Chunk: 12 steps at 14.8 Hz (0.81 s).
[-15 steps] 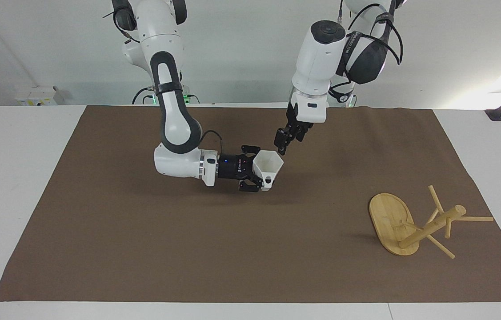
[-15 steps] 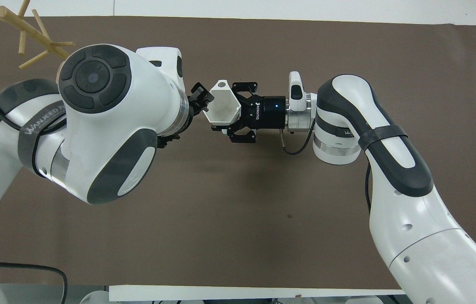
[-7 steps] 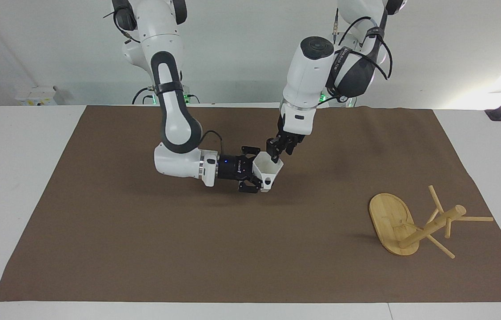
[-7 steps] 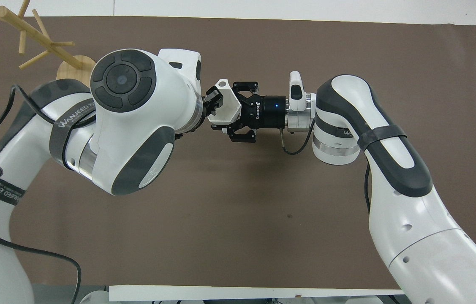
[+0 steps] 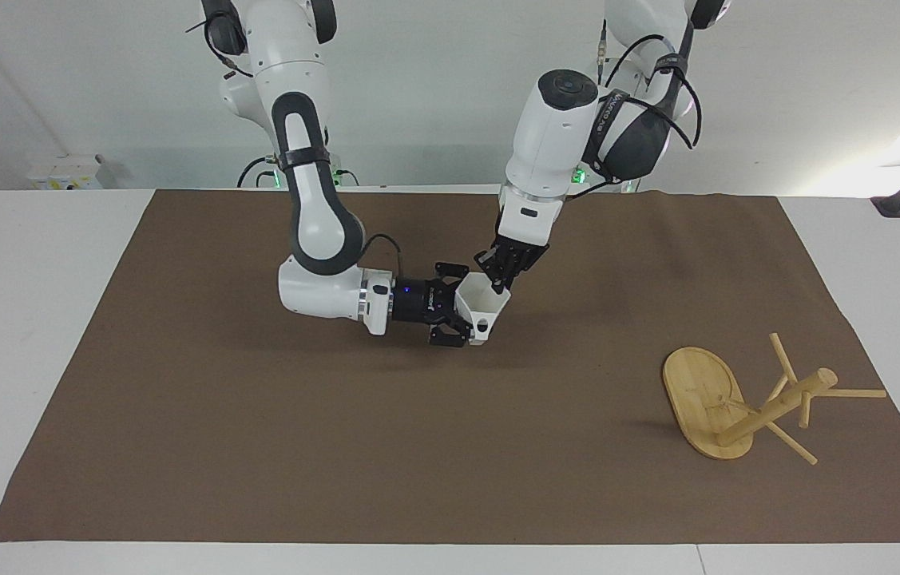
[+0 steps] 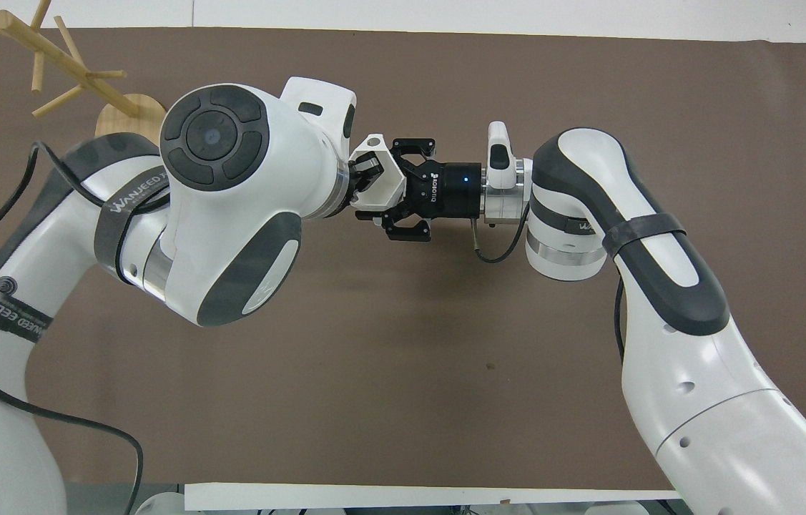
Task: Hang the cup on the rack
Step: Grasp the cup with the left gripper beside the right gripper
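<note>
The small white faceted cup (image 5: 484, 307) is held above the middle of the brown mat (image 5: 258, 447) on the bench, its open mouth turned toward the left arm's end, clamped at its base by the right tool (image 5: 456, 311). The left tool (image 5: 500, 279) is closed on the cup's rim from above. Farther out, at the left arm's end, the light bamboo rack (image 5: 737, 399) is seen standing upright, its oval base flat on the mat and pegs up in the air.

High facing camera opposite steep overhead, shared mat (image 5: 258, 447).
</note>
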Tool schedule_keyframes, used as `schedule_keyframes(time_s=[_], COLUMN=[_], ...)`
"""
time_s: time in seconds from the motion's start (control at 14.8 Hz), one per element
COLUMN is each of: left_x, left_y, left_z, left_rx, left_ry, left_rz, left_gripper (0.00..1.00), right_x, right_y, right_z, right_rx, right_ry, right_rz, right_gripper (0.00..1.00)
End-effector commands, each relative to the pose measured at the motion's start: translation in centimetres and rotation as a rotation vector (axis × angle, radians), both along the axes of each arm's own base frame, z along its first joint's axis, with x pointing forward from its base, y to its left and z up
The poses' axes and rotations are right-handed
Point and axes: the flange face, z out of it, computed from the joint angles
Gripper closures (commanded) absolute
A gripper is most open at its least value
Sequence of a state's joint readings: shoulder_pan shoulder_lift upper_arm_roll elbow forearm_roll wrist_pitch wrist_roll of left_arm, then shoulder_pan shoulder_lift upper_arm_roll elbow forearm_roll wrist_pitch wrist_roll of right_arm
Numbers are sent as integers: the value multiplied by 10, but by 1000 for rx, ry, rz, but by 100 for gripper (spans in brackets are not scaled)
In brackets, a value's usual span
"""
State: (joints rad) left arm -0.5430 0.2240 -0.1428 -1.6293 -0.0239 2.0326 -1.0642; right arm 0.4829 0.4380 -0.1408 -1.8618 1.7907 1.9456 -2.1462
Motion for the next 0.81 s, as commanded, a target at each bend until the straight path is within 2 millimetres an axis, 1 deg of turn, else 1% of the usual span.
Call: schedule_keyframes(time_s=[0.0, 0.07, 0.14, 0.27, 0.41, 0.47, 0.54, 0.61, 0.68, 0.74], left_x=[2, 2, 2, 3, 3, 5, 6, 9, 12, 16], left_y=[-3, -4, -3, -2, -2, -2, -1, 0, 1, 3], left_z=[3, 3, 3, 3, 6, 7, 8, 10, 13, 15], left_rx=[-21, -25, -24, -25, -28, -30, -35, -48, -64, -79], left_ry=[-7, -5, -4, -3, -7, -9, -12, -22, -40, -56], left_rz=[-25, -22, -20, -13, -13, -10, 1, 31, 68, 103], left_gripper=[100, 100, 100, 100, 100, 100, 100, 100, 100, 100], right_x=[0, 1, 1, 3, 4, 6, 11, 11, 13, 16], right_y=[-2, -3, -3, -7, -12, -19, -32, -37, -49, -64], right_z=[7, 7, 7, 6, 6, 5, 5, 6, 5, 5], right_rx=[16, 17, 17, 15, 13, 15, 17, 29, 30, 22], right_ry=[25, 24, 27, 31, 27, 23, 17, 18, 19, 12], right_rz=[-31, -32, -32, -39, -43, -45, -55, -43, -32, -15], right_gripper=[77, 76, 63, 1, 0, 0, 0, 0, 0, 0])
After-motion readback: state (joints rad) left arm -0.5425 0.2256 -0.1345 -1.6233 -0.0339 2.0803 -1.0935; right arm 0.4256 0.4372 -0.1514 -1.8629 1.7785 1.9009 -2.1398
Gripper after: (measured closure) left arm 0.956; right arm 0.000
